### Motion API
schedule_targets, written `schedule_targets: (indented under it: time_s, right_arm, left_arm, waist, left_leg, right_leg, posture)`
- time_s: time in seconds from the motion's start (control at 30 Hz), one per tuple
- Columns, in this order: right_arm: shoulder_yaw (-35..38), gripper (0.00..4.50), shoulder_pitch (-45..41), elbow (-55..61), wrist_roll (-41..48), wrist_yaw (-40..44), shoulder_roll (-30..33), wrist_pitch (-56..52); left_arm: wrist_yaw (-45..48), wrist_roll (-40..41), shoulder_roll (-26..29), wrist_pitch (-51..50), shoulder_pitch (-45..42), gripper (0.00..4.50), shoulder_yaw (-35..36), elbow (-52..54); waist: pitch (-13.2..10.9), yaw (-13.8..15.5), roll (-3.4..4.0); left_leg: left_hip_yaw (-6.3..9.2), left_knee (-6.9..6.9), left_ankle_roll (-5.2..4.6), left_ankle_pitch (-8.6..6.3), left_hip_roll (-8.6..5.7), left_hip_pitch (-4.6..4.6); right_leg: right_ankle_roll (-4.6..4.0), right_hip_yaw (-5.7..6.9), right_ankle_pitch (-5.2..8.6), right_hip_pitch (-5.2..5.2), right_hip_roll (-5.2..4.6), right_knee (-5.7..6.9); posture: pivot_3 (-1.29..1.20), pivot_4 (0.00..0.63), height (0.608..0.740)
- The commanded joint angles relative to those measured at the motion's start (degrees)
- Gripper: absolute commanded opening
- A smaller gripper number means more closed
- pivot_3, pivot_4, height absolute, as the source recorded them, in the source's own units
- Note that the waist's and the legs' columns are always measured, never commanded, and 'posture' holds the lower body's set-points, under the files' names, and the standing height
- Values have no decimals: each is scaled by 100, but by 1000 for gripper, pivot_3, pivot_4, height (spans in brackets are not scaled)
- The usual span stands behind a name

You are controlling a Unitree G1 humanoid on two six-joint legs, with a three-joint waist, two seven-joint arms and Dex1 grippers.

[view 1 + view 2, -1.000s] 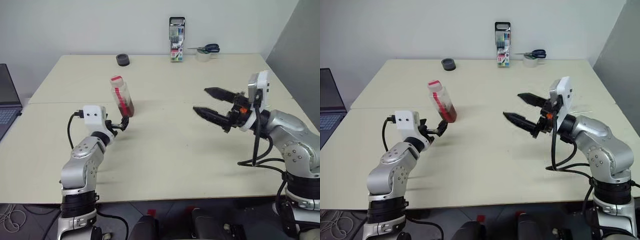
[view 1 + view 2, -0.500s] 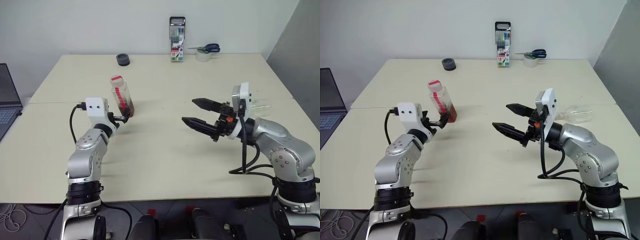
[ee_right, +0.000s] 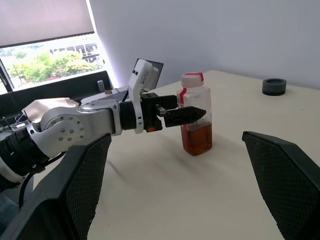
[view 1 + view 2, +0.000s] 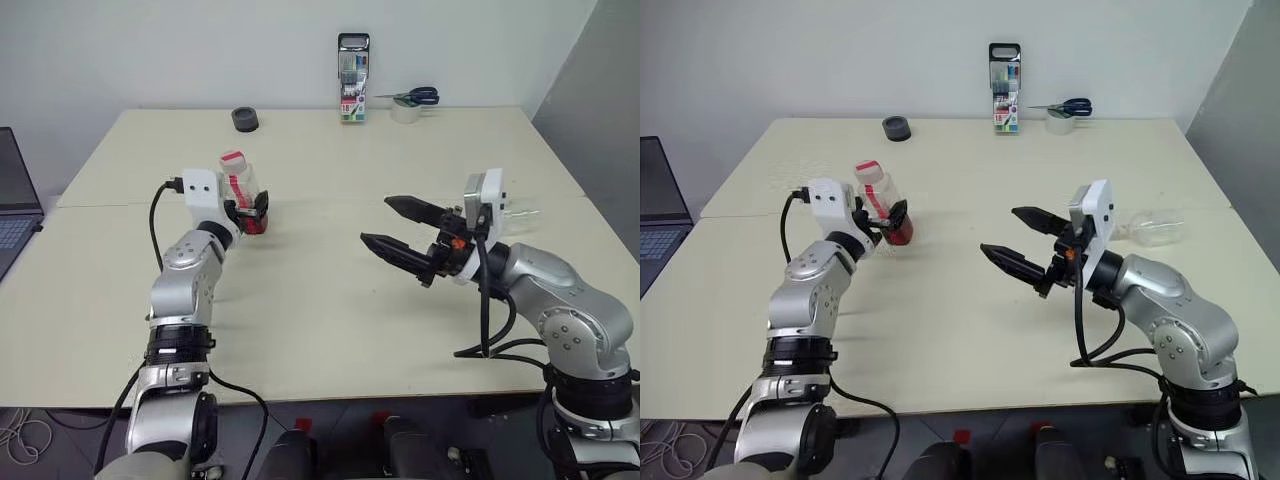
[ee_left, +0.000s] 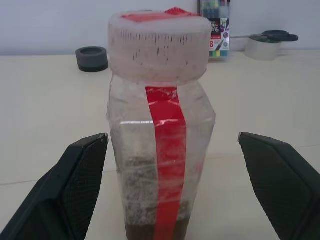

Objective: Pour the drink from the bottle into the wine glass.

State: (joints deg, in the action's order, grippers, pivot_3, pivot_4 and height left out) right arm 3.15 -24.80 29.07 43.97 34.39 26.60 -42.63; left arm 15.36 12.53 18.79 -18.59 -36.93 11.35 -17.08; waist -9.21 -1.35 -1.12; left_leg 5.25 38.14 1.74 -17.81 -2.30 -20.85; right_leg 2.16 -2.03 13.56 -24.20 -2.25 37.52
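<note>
While the bottle (image 4: pixel 243 192) stands upright on the cream counter (image 4: pixel 330 300), toward its left half, the left claw (image 4: pixel 892 218) is level with its lower body, black fingers (image 5: pixel 70 195) spread wide with one on each side and a clear gap between each finger and the plastic. Nothing is pinched. The drink (image 3: pixel 197 137) fills only the lower part of the bottle, a reddish-brown pool under a clear upper section, and a red strip runs from the white cap (image 5: pixel 159 45) down the side facing the left wrist.

Over on the right side, the right claw (image 4: pixel 395 229) hangs in the air above the counter, pointing across toward the bottle but well apart from it. Its two fingers are spread as wide as they go and carry nothing.

A wine glass (image 4: pixel 1150 229) lies on its side near the counter's right edge, just behind the right arm; it is clear and hard to make out against the surface.

Along the far edge sit a dark round object (image 4: pixel 246 119), an upright pack of coloured markers (image 4: pixel 353 90), and blue-handled scissors (image 4: pixel 412 96) resting on a roll of tape (image 4: pixel 405 112). A laptop (image 4: pixel 14 205) pokes in at the far left.
</note>
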Motion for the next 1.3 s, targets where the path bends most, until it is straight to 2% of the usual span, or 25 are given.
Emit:
schedule_targets:
  time_s: [0.03,0.83,0.93,1.1,1.13,1.3]
  right_arm:
    - [90,4500,50,270,74,-92,5,92]
    - [141,4500,138,333,141,-427,-120,122]
    - [145,4500,140,310,140,-440,-140,142]
    - [150,4500,103,273,137,-474,-184,153]
    - [148,4500,95,272,133,-483,-196,154]
    - [141,4500,56,264,119,-517,-244,144]
  left_arm:
    - [69,-86,42,325,-269,4466,-59,-199]
    - [112,-145,184,1401,-1131,4466,39,-1810]
    - [130,-136,196,1437,-1122,3874,43,-1821]
    - [132,-132,208,1433,-1098,2357,83,-1837]
    - [130,-130,205,1422,-1078,2195,86,-1820]
    - [91,-128,189,1353,-966,2192,91,-1702]
  waist:
    - [0,0,0]
    - [0,-11,-1]
    - [0,-13,-1]
    - [0,-14,-1]
    - [0,-14,-1]
    - [0,-14,-1]
  left_leg:
    - [0,0,0,0,0,0]
    - [0,0,0,0,-1,-1]
    - [0,0,0,0,-1,-1]
    - [1,0,0,0,-1,-1]
    - [1,0,0,0,-1,-1]
    - [1,0,0,0,-1,-1]
  right_leg:
    - [0,0,0,0,0,0]
    - [0,0,0,-2,0,3]
    - [0,0,0,-2,0,3]
    - [0,0,0,-3,0,4]
    - [0,0,0,-3,0,4]
    - [0,1,0,-3,0,5]
  posture:
    - [0,150,740]
    - [0,150,740]
    - [0,150,740]
    - [0,150,740]
    - [0,150,740]
    - [0,150,740]
